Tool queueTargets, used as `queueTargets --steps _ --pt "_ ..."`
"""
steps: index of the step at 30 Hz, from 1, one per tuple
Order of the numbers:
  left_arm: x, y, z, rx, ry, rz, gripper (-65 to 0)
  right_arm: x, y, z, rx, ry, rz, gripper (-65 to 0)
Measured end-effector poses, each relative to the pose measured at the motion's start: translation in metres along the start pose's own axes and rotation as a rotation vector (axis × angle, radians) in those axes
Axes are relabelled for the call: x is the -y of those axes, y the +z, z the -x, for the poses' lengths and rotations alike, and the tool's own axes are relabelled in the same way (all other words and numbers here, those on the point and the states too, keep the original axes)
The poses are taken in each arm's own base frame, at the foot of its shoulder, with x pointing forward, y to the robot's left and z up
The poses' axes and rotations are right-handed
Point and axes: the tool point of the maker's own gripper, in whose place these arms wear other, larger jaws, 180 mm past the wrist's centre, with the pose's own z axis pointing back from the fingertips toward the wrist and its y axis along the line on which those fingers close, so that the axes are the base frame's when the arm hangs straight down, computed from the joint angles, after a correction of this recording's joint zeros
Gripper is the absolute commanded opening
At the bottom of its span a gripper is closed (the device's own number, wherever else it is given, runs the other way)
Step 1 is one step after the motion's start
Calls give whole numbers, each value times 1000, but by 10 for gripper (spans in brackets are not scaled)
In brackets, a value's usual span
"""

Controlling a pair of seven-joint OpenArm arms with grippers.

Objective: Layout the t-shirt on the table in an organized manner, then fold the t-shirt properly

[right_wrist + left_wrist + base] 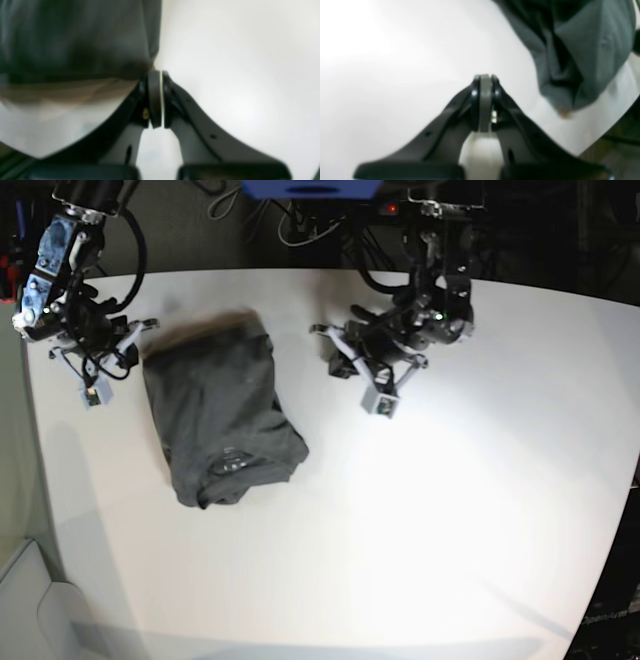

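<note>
the white table (420, 520) fills most of the base view, matte with rounded corners, dark cables and clutter behind its far edge. no writing is readable (the collar label is only a pale smudge). the t-shirt (222, 420) lies bunched, dark grey and creased, at centre left. the left gripper (485, 77) and right gripper (158, 73) both have jaws pressed together, holding nothing.
</note>
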Motion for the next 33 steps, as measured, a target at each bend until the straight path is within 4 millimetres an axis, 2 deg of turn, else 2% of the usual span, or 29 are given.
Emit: queueTargets --steps 3,5,7,10,13,16,20,22,25,29,33 --pt "-29 22 4 2 24 -86 -647 17 13 -10 66 -40 50 -650" --pt "-45 38 0 19 5 -123 -647 34 22 -6 87 -89 97 -650" --pt "-54 51 3 19 -10 -164 -647 51 31 9 72 -142 146 -650" --pt "-57 76 27 -17 -22 -184 -647 73 51 26 73 -192 222 -650" --pt "-82 108 49 -55 -16 -284 -647 88 80 44 54 -188 310 -650" --pt "-97 136 65 -80 -26 -347 -647 92 107 64 25 -169 369 -650" --pt "-101 156 105 -186 -12 -371 -647 96 129 107 -85 -180 412 -650" --pt "-104 158 104 -179 -20 -377 -647 96 135 117 -105 -181 420 -650" --pt "-104 159 102 -166 -26 -378 -647 95 132 106 -47 -164 414 -650" --pt "-98 166 128 -239 -10 -370 -647 96 121 79 6 -151 407 -650" --pt "-90 174 152 -290 9 -359 -647 88 100 21 122 -77 345 -650"
